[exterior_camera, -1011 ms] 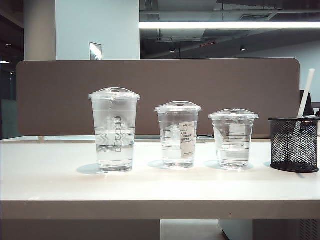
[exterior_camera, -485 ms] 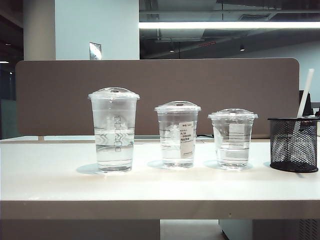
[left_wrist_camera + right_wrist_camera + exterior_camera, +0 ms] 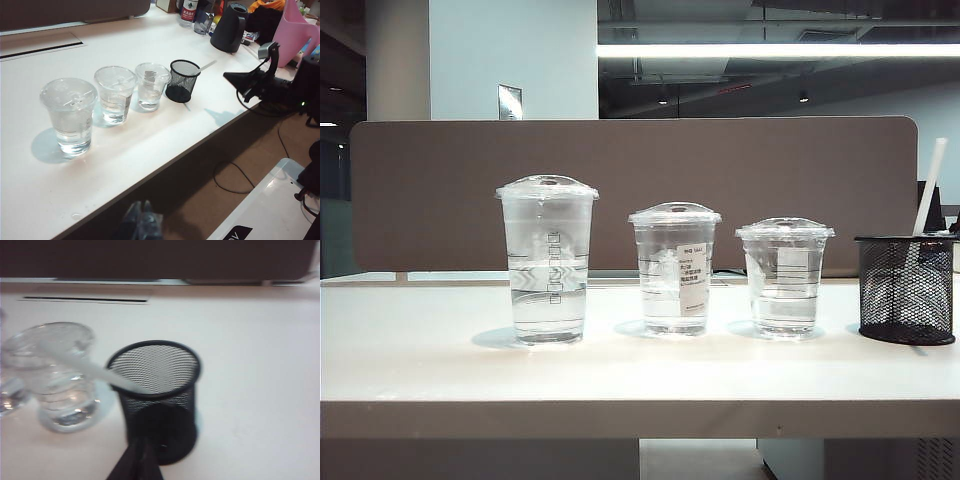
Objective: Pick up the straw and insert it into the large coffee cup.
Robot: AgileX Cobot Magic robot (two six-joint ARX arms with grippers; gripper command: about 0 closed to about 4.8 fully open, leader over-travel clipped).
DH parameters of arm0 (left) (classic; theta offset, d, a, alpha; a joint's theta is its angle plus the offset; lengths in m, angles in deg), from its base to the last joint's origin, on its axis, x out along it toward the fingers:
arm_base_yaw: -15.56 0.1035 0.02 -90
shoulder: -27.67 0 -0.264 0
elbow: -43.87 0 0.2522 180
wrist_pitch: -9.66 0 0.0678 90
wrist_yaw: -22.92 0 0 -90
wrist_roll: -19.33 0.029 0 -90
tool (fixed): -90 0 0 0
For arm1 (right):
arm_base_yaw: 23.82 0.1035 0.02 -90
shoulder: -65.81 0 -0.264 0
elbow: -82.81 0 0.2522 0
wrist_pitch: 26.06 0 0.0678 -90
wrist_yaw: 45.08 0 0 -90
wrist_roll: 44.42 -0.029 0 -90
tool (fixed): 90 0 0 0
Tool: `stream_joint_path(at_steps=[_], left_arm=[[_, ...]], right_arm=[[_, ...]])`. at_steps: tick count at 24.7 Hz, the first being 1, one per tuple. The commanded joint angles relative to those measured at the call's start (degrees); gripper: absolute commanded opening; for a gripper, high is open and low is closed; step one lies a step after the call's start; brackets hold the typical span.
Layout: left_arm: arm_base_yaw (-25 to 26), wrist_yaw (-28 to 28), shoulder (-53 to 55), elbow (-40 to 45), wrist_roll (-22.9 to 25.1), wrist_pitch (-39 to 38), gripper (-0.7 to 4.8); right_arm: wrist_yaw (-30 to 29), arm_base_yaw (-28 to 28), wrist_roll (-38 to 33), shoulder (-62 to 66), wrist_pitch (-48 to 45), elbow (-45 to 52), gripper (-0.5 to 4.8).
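The straw (image 3: 931,186) stood in the black mesh holder (image 3: 906,290) at the right end of the table (image 3: 620,375), its long axis tilted, the free end leaning up and out over the rim. The large coffee cup (image 3: 548,260) stood leftmost in the row of cups, well apart. The right gripper (image 3: 136,460) hovered just beside the holder, clenched and empty. The left gripper (image 3: 142,220) hung off the table edge, seemingly pinched together on nothing
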Motion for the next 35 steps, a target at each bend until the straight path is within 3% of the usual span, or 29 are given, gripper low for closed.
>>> stream_joint_path(at_steps=[1, 4, 7, 8, 10, 16, 21, 31, 33, 35], left_arm=[[0.09, 0.20, 0.09, -0.20, 0.24, 0.74, -0.02], [0.09, 0.20, 0.09, -0.20, 0.24, 0.74, -0.02], [0.09, 0.20, 0.09, -0.20, 0.24, 0.74, -0.02], [0.09, 0.20, 0.09, -0.20, 0.24, 0.76, -0.02], [0.09, 0.22, 0.09, -0.20, 0.24, 0.74, -0.02], [0.09, 0.20, 0.09, -0.20, 0.24, 0.74, -0.02], [0.09, 0.20, 0.09, -0.20, 0.24, 0.74, -0.02], [0.09, 0.20, 0.09, -0.20, 0.24, 0.74, -0.02], [0.09, 0.20, 0.09, -0.20, 0.24, 0.74, -0.02], [0.09, 0.17, 0.09, -0.20, 0.24, 0.74, -0.02]], right_arm=[[4.07, 4.44, -1.84, -0.17, -4.79, 0.87, 0.21], [5.31, 8.48, -0.39, -0.04, -4.50, 1.07, 1.12], [8.57, 11.19, 2.67, -0.04, -4.50, 1.07, 1.32], [9.57, 11.52, 2.78, 0.15, -4.33, 1.07, 1.95], [9.66, 11.37, 3.23, 1.38, -4.44, 1.07, 2.34], [9.66, 11.37, 4.44, 6.80, -8.79, 0.98, 2.34], [11.61, 11.34, 4.44, 16.55, -20.79, 0.55, 2.34], [11.56, 11.34, 4.44, 25.27, -22.77, -5.84, 2.32], [11.61, 11.34, 4.44, 26.51, -22.77, -6.97, 2.14], [11.56, 11.34, 4.44, 28.13, -22.73, -8.35, 1.58]])
